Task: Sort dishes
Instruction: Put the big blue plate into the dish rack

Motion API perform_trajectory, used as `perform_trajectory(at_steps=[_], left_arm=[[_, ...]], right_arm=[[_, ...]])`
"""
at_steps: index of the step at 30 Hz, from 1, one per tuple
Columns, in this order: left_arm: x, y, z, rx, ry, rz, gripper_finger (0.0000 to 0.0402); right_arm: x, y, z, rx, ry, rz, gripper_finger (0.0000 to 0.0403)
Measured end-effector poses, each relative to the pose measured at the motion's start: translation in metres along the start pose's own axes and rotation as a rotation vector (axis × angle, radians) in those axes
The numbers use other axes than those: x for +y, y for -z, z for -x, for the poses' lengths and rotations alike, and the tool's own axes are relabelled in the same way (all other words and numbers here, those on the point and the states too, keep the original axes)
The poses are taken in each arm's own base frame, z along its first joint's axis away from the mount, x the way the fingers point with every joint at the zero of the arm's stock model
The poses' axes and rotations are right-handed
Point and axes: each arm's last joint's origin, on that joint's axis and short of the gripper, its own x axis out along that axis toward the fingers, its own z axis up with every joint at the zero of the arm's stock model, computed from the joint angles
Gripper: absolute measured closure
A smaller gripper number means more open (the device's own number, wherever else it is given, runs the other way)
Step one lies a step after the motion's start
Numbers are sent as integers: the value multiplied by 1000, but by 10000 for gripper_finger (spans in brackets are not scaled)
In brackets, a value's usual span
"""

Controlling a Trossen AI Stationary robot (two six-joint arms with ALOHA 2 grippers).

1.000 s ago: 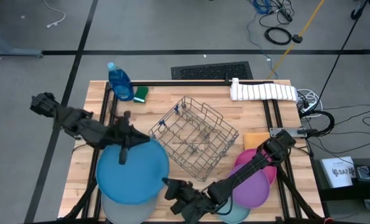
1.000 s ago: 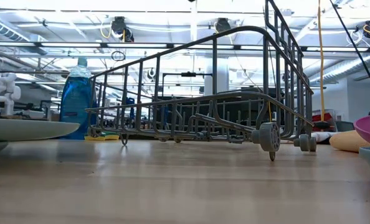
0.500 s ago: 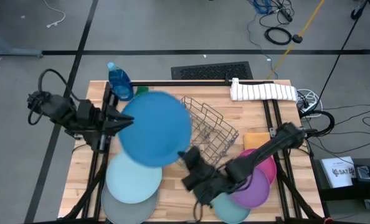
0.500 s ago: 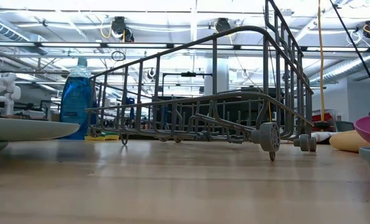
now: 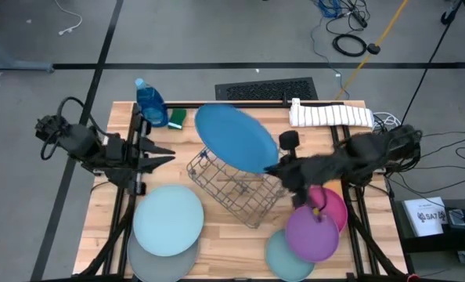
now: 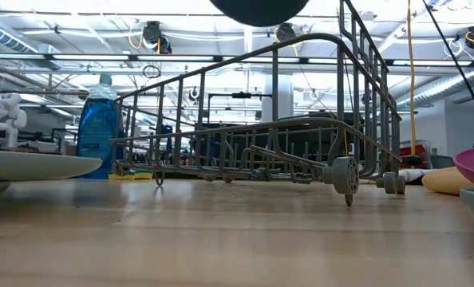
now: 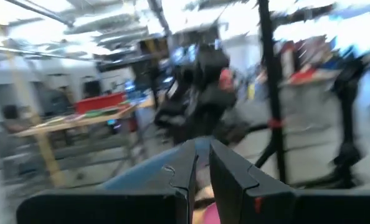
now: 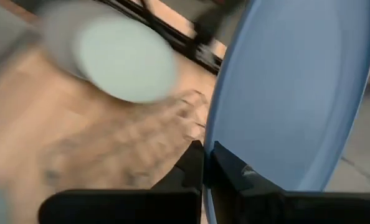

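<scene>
At the table's left edge the left gripper (image 5: 160,154) hangs raised off the wood, its fingers (image 7: 191,171) drawn nearly together with only a thin slit between them and nothing in it. Just in front of it, on the near-left of the table (image 5: 217,235), the pale blue plate (image 5: 168,220) lies flat on top of the grey plate (image 5: 158,262), whose rim peeks out at the table's edge. Toward the back left stand the blue soap bottle (image 5: 150,102) and a green sponge (image 5: 177,117).

In the middle sits the wire rack (image 5: 244,176), turned at an angle; its compartments look empty, though the blue plate (image 5: 234,138) covers the rack's back corner from above, so that part cannot be checked. The blue plate is held tilted in the air over that corner, not inside the rack.

The right gripper (image 5: 283,166) is clamped on the blue plate's rim at the edge nearest the right arm; in the right wrist view its fingers (image 8: 197,163) are pressed tight on the plate's edge.

To the right of the rack lie the purple plate (image 5: 312,233), the pink plate (image 5: 334,205) partly under it, and the teal plate (image 5: 283,258) at the near edge. A folded white towel (image 5: 330,115) lies at the back right.
</scene>
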Motion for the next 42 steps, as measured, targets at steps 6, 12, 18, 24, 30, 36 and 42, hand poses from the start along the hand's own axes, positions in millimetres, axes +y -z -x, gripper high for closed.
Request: perform_trajectory(at_steps=[6, 12, 18, 24, 30, 36, 42], left_arm=[[-6, 19, -18, 155, -91, -111, 338], [-8, 37, -31, 259, -50, -94, 244], [-9, 51, -36, 348, 36, -70, 148], [-9, 75, -52, 488, 49, -58, 146], [-8, 89, -67, 535, 65, -78, 259], [-6, 91, -64, 548, 150, -134, 382], [2, 94, -60, 603, 86, -30, 384]], right_arm=[[-13, 5, 7, -78, -237, -28, 401], [-15, 11, -5, -20, -319, -26, 401], [-16, 13, -11, 9, -344, -29, 400], [-17, 11, -12, -31, -383, -16, 399], [-18, 11, -12, -31, -376, -21, 398], [-20, 12, -11, -15, -343, -93, 369], [-22, 15, -12, 44, -254, -130, 289]])
